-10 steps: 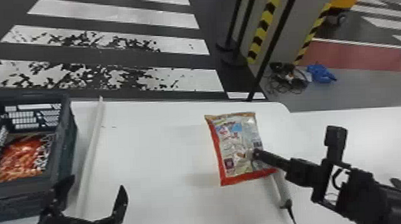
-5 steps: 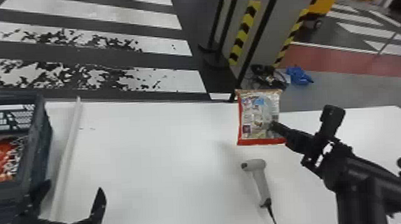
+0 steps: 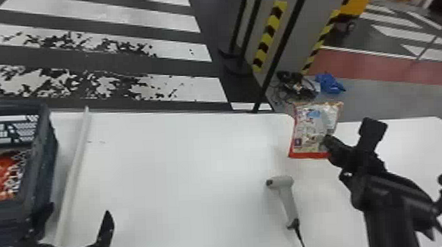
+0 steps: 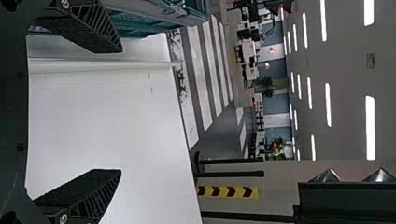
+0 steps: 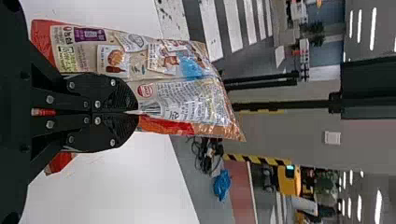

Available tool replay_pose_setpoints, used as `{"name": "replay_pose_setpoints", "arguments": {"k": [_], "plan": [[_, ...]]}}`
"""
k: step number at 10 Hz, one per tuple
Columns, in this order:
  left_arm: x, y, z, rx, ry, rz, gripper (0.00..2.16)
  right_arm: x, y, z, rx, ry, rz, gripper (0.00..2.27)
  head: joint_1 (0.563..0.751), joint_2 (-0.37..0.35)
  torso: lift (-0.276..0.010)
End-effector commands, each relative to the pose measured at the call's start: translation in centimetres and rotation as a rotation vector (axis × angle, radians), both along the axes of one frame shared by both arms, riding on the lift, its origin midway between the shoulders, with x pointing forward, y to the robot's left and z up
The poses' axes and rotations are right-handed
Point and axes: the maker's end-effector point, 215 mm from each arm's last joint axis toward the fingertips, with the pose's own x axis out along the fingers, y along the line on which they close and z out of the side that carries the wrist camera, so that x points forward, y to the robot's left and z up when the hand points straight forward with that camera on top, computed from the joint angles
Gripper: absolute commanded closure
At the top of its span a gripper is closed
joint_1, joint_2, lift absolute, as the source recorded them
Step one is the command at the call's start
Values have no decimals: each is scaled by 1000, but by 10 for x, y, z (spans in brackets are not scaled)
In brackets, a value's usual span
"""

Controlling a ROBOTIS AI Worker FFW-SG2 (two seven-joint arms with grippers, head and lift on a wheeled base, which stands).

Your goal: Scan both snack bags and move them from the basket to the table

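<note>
One snack bag [image 5: 182, 93] is held above the table [image 3: 183, 161] by the right gripper [image 5: 136, 112], whose fingers are closed on a fold of its film. In the head view, the printed bag is seen against the far edge of the tabletop. The second bag [image 3: 0, 176] is contained in the basket [image 3: 44, 148], beside which the left gripper [image 3: 77, 211] is positioned, its fingers spread and nothing held between them. The scanner [image 3: 286, 194] is laid on the table, apart from both grippers. Whether the held bag has been scanned cannot be told.

Several faults may be anticipated. If the grip is loosened while the bag is placed so near the far edge, it could be lost to the floor (a setting-down point nearer the robot is to be preferred). Because only a narrow part of the film is pinched, the bag could be swung or twisted, and its code creased or turned aside. The scanner or its cord [image 3: 298, 234] could be caught if the right arm is lowered carelessly. The basket wall could likewise be struck by the open left fingers if the second bag is approached too low.
</note>
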Motion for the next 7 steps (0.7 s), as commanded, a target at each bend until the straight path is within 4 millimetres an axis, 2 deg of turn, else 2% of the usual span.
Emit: {"name": "replay_pose_setpoints", "arguments": {"k": [1, 3, 7], "plan": [[-4, -8, -5, -16, -7, -15, 73, -13, -24, -4, -47, 23, -112, 2253, 695, -350, -98], [-4, -20, 1, -27, -16, -35, 70, -42, -63, -7, -102, 61, -302, 2253, 695, -350, -98], [-8, -26, 4, -25, -19, -55, 66, -74, -105, -15, -127, 107, -561, 2253, 695, -350, -98]]}}
